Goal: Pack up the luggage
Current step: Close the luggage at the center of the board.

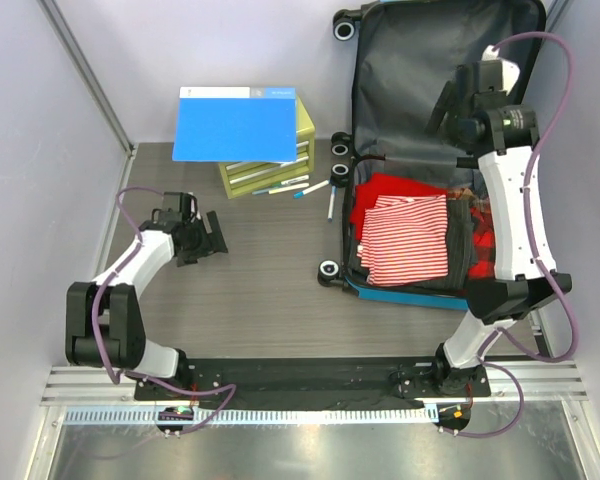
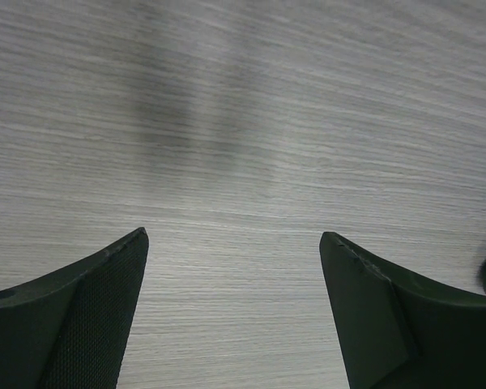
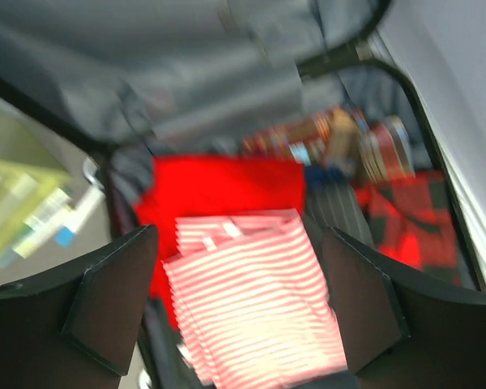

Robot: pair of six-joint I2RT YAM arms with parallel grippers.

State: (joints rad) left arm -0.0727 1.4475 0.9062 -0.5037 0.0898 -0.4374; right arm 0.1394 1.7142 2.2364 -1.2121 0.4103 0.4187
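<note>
Looking down from above, you have the luggage (image 1: 400,80) lying open on the right side of the table (image 1: 260,290), directly ahead of the right arm's base. Opened out, its two halves run away from you toward the back wall. The near half lies flat, the grey-lined lid rises behind it, and the wheels sit along the left edge.

Inside the flat half, a red-and-white striped shirt (image 1: 408,240) lies on top of a red garment (image 1: 385,195), with darker clothes to their right.

Your right gripper (image 1: 448,103) hangs high over the lid, tilted back toward you. In its wrist view the right gripper (image 3: 239,233) has its fingers spread wide with nothing between them, and the striped shirt (image 3: 251,300) shows below and between them.

Your left gripper (image 1: 215,235) is well apart from the case, low over bare tabletop on the far left. In its wrist view the left gripper (image 2: 233,237) is just as spread and just as empty.

A blue folder (image 1: 235,125) rests on a yellow-green drawer box (image 1: 305,130), with pens (image 1: 331,205) between that box and the case.

Judging by this layout, the right arm is far nearer the case. Anything done to the lid or the clothes falls to it, reaching down and toward you. The left arm would have to cross the whole table.
</note>
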